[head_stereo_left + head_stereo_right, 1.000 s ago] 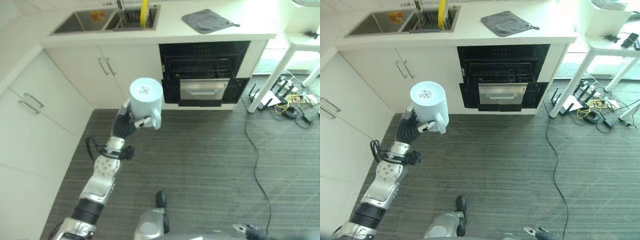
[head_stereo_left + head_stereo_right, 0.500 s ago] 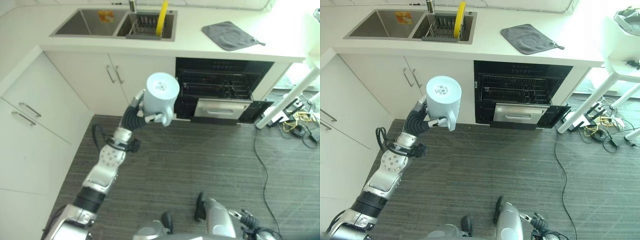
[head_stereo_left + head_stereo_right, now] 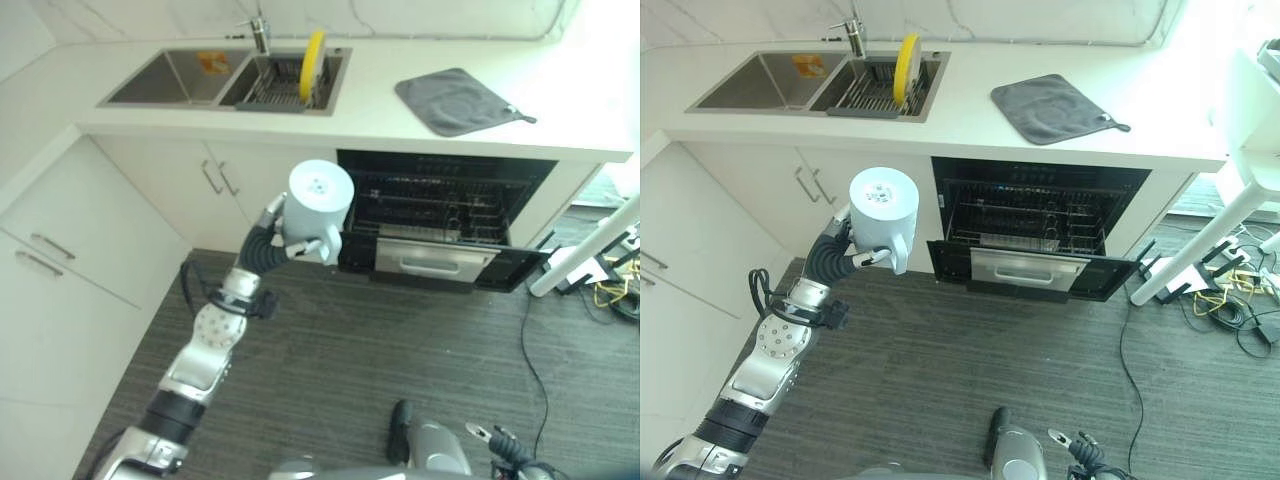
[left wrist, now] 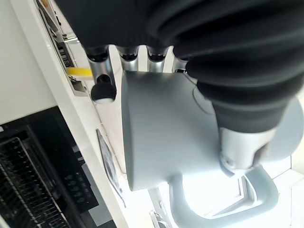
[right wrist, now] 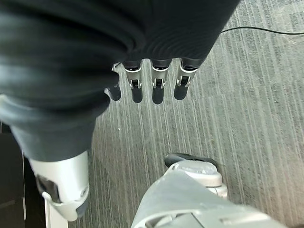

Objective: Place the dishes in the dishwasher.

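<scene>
From the head cameras, the left hand (image 3: 272,243) holds a pale blue mug (image 3: 320,205) upside down, raised in front of the open dishwasher (image 3: 445,215) under the counter (image 3: 970,110). A yellow plate (image 3: 906,68) stands in the sink rack.

Left wrist view: fingers (image 4: 103,85) and thumb clasp the mug's body (image 4: 166,128).

Right wrist view: the right hand (image 5: 142,80) hangs over the floor, fingers relaxed, holding nothing.

Both eye views look down from the head, sharing the dishwasher (image 3: 1040,240); wrist views sit close behind each hand.
</scene>
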Controlling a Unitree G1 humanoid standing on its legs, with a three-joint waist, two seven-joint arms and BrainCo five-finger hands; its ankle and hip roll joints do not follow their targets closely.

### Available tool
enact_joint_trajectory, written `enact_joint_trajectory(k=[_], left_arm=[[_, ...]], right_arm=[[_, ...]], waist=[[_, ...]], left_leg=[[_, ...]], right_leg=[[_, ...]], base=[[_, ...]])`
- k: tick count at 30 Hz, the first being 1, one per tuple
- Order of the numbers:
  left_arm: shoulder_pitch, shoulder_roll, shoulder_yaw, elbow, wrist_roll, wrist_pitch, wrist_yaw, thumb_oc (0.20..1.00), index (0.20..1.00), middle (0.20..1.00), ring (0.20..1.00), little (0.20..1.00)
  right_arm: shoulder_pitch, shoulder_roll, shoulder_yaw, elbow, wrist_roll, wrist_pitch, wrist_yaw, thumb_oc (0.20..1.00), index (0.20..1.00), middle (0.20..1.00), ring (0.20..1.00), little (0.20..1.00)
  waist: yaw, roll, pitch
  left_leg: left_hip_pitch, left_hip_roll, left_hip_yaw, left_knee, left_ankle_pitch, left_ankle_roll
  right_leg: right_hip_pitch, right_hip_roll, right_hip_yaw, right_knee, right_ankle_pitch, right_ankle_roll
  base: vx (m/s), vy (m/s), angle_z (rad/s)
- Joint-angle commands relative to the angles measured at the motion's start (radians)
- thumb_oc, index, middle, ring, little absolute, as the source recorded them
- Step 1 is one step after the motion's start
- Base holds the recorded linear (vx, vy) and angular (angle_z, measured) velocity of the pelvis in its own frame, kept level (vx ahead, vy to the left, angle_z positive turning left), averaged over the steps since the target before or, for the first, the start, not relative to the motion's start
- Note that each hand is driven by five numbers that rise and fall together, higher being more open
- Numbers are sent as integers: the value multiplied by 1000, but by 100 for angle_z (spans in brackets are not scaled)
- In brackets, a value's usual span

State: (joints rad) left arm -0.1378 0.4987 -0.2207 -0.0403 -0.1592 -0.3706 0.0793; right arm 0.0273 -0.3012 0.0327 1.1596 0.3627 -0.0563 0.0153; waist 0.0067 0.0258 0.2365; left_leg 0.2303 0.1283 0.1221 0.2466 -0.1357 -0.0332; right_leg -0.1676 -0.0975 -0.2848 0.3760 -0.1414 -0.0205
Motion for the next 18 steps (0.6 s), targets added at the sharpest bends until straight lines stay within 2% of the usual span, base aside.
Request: enact_joint_trajectory(k=[1, 3, 4, 6, 7, 9, 10, 11, 13, 14, 16, 18], left_arm=[[-43, 4, 69, -57, -50, -61, 39, 200, 200, 200, 200, 200], [-44, -1, 72, -49, -56, -62, 27, 200, 200, 200, 200, 200], [-50, -5, 69, -40, -57, -67, 22, 200, 200, 200, 200, 200], [-55, -4, 65, -30, -58, -73, 22, 200, 200, 200, 200, 200], [-53, -4, 67, -26, -58, -78, 20, 200, 200, 200, 200, 200], [-47, -3, 69, -36, -59, -74, 17, 200, 200, 200, 200, 200], [-42, -3, 68, -42, -57, -71, 24, 200, 200, 200, 200, 200], [-36, -6, 71, -44, -56, -70, 33, 200, 200, 200, 200, 200], [-32, -12, 81, -41, -60, -70, 26, 200, 200, 200, 200, 200], [-34, -12, 84, -36, -65, -72, 20, 200, 200, 200, 200, 200], [-40, -11, 95, -21, -81, -81, -25, 200, 200, 200, 200, 200], [-38, -9, 95, -21, -81, -85, -29, 200, 200, 200, 200, 200]], right_arm=[[-9, -25, 52, 47, -86, 10, 29, 1000, 1000, 1000, 1000, 1000], [-9, -29, 57, 58, -100, 3, 35, 1000, 1000, 1000, 1000, 1000], [-9, -29, 58, 61, -95, -1, 35, 1000, 1000, 1000, 1000, 1000], [-15, -32, 65, 67, -82, -4, 40, 1000, 1000, 1000, 1000, 1000], [-22, -30, 69, 76, -84, -12, 46, 1000, 1000, 1000, 1000, 1000], [-31, -28, 60, 75, -90, -5, 49, 1000, 1000, 1000, 1000, 1000], [-32, -31, 64, 70, -93, 2, 49, 1000, 1000, 1000, 1000, 1000], [-33, -32, 77, 71, -101, 6, 45, 1000, 1000, 1000, 1000, 1000], [-30, -32, 83, 72, -110, -1, 40, 1000, 1000, 1000, 1000, 1000], [-27, -31, 85, 71, -109, -5, 37, 1000, 1000, 1000, 1000, 1000], [-20, -28, 87, 59, -67, -13, 18, 1000, 1000, 1000, 1000, 1000], [-19, -29, 83, 52, -49, -9, 16, 1000, 1000, 1000, 1000, 1000]], waist=[[-6, -45, -32], [-2, -39, -19], [0, -39, -13], [13, -29, 0], [23, -20, 10], [23, -11, 10], [28, -4, 12], [42, 14, 14], [52, 25, 18], [52, 27, 18], [46, 30, 8], [47, 28, 5]], left_leg=[[-217, -36, 24, 297, -51, 12], [-318, 5, 48, 476, -11, 6], [-343, 10, 47, 493, -6, 11], [-386, -44, 26, 469, -15, 23], [-402, -75, 16, 417, -7, 24], [-367, -62, 27, 216, 21, 19], [-347, -72, -2, 104, 57, 8], [-345, -80, -66, -40, 122, -20], [-361, -75, -75, -95, 164, -35], [-367, -72, -63, -99, 165, -36], [-371, -52, 14, -119, 153, -30], [-363, -56, 12, -129, 147, -27]], right_leg=[[131, -51, 41, -219, 72, 81], [159, -29, 30, -209, 39, 47], [167, -25, 28, -204, 29, 38], [180, -8, 41, -194, 19, 36], [195, 8, 57, -194, 11, 39], [211, 23, 60, -205, 0, 50], [223, 33, 75, -214, -2, 58], [242, 50, 111, -233, -8, 71], [266, 48, 120, -247, -15, 75], [271, 44, 116, -249, -17, 77], [281, 25, 83, -253, -28, 80], [281, 20, 81, -256, -28, 84]], base=[[225, -450, -34], [159, -346, -18], [87, -167, -9], [104, -59, -10], [145, 17, -12], [180, 104, -20], [270, 220, -27], [277, 217, -36], [188, 150, -46], [90, 115, -38], [78, 199, -22], [74, 196, -10]])
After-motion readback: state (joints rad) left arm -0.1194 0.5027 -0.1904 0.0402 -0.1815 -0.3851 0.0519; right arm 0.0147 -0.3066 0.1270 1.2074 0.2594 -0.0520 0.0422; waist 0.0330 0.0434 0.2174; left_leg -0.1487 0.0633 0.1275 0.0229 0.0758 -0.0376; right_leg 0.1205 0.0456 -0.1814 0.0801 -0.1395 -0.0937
